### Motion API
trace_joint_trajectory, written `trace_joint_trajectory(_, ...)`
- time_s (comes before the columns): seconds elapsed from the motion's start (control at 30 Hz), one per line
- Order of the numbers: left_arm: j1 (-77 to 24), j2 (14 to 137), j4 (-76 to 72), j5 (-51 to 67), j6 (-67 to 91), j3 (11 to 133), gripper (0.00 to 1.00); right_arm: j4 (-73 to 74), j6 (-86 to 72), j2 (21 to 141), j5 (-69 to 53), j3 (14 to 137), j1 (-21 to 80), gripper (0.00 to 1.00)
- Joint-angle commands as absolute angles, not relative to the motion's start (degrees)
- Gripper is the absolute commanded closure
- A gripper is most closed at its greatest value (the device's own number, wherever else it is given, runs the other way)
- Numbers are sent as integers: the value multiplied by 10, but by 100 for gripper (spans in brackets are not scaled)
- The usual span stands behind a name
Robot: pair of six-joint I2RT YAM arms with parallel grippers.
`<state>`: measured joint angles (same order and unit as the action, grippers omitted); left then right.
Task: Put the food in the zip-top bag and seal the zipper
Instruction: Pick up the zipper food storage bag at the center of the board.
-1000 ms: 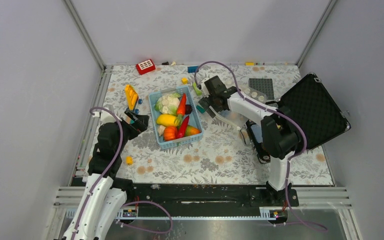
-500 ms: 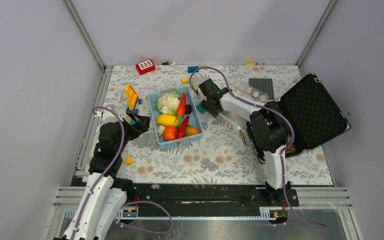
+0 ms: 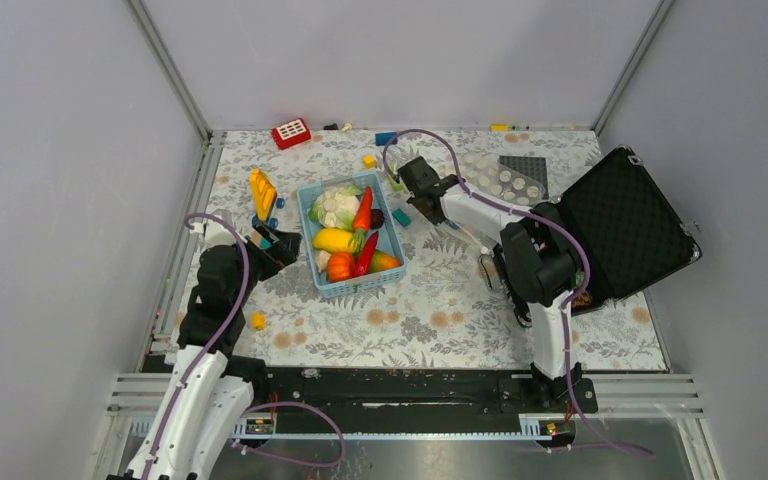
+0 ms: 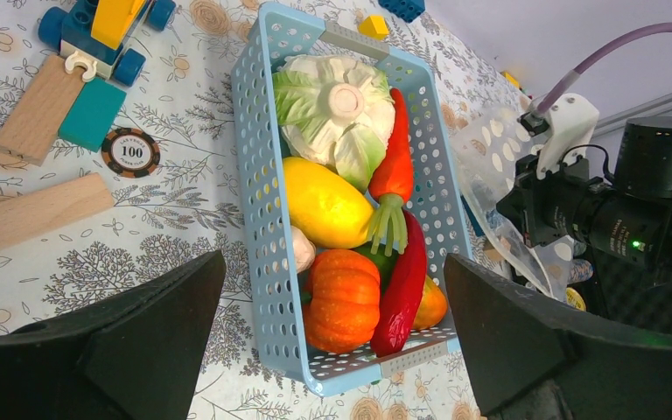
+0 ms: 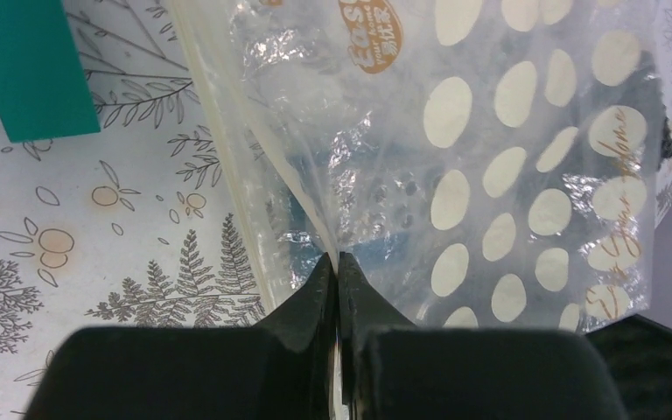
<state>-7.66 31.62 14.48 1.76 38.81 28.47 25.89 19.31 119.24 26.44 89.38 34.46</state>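
closure: right fingers [image 5: 315, 297], wide a second ago, now pinch the edge of the clear polka-dotted zip-top bag [image 5: 490, 175] near the table's [image 3: 440, 320] far edge, ready to pull it. left fingers [image 4: 157, 332] gape beside the light-blue basket [image 4: 258, 219]; its plastic toy food [image 4: 332, 206] remains unbagged.

Enclosure: 3 plain grey wall panels [image 3: 400, 60], joined by 2 aluminium corner posts [image 3: 167, 66]. Table: cloth [image 3: 410, 330] with grey-and-orange floral print. Near edge: black rail [image 3: 400, 385] on silver extrusions. Light: even, diffuse, soft shadows.
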Motion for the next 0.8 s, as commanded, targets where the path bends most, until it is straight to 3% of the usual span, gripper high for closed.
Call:
trace_joint_trajectory(0.0, -78, 318, 117, 29, 381, 286, 1, 221, 148, 1130, 306, 886, 343, 100)
trace_joint_trajectory(0.27, -79, 325, 99, 83, 391, 290, 1, 185, 47, 997, 368, 797, 343, 100)
trace_joint_trajectory(0.43, -102, 343, 24, 165, 431, 291, 1, 275, -100, 870, 261, 756, 344, 100)
trace_joint_trajectory(0.57, -215, 382, -74, 156, 464, 297, 1, 290, -215, 760, 143, 687, 346, 100)
trace_joint_trajectory(0.77, -397, 540, -78, 97, 457, 410, 1, 317, -314, 665, 141, 636, 370, 100)
